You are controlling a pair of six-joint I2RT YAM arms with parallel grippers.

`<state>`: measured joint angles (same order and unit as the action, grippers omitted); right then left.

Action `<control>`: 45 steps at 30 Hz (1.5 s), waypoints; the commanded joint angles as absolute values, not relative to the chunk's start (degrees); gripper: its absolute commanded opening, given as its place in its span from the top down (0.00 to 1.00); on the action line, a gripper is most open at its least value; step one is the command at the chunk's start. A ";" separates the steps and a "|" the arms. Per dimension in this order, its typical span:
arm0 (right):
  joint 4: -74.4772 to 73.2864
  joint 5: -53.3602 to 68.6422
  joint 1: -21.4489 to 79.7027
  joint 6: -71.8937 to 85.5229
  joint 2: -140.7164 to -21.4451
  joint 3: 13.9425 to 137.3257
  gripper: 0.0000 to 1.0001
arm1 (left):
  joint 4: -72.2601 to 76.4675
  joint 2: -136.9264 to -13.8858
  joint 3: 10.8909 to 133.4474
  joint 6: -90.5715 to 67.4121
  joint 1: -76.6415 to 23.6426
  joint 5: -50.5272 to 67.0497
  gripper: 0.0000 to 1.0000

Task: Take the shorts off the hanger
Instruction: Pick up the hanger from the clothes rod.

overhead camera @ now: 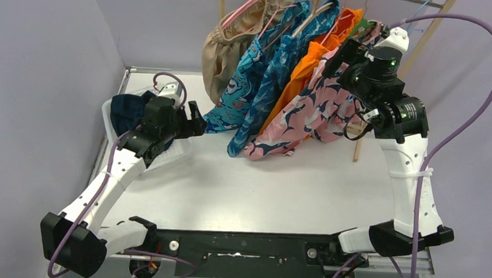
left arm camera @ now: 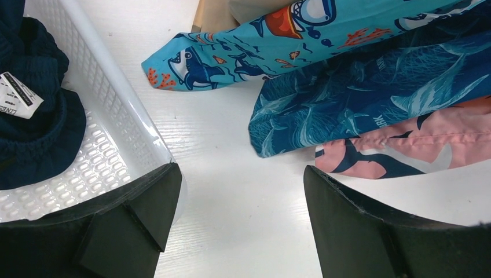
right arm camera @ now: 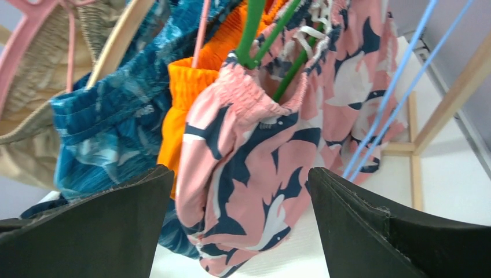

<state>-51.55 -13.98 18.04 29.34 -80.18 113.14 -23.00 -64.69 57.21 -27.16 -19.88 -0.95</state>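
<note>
Several shorts hang on hangers along a rack: tan (overhead camera: 226, 47), turquoise print (overhead camera: 244, 81), dark teal-blue print (overhead camera: 280, 70), orange (overhead camera: 306, 62) and pink shark-print (overhead camera: 309, 114). My right gripper (overhead camera: 340, 58) is open and empty, up at the waistband of the pink shorts (right arm camera: 260, 156), which hang on a green hanger (right arm camera: 255, 29) between my fingers in the right wrist view. My left gripper (overhead camera: 198, 120) is open and empty, well above the table beside the white basket (left arm camera: 116, 110). Navy shorts (left arm camera: 35, 127) lie in that basket. The hems of the turquoise (left arm camera: 231, 58) and dark teal-blue shorts (left arm camera: 359, 98) hang just ahead of it.
The wooden rack's leg (overhead camera: 359, 143) stands behind my right arm. An empty blue hanger (right arm camera: 394, 87) hangs right of the pink shorts. The white basket (overhead camera: 112, 121) sits at the table's left edge against the purple wall.
</note>
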 commanded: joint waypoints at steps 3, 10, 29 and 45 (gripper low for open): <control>-47.73 -10.36 18.17 28.31 -82.66 118.60 0.10 | -21.30 -64.16 57.56 -27.16 -19.78 0.88 0.22; -52.09 -21.51 18.12 28.10 -89.64 126.86 0.12 | -22.76 -63.51 57.83 -27.16 -19.69 0.01 0.22; -50.91 -20.53 13.47 22.77 -99.16 134.69 0.33 | -23.31 -63.42 57.76 -27.38 -19.60 0.71 0.22; -47.15 -20.55 13.13 17.99 -99.07 134.99 0.92 | -23.44 -63.28 57.39 -28.22 -19.62 1.55 0.22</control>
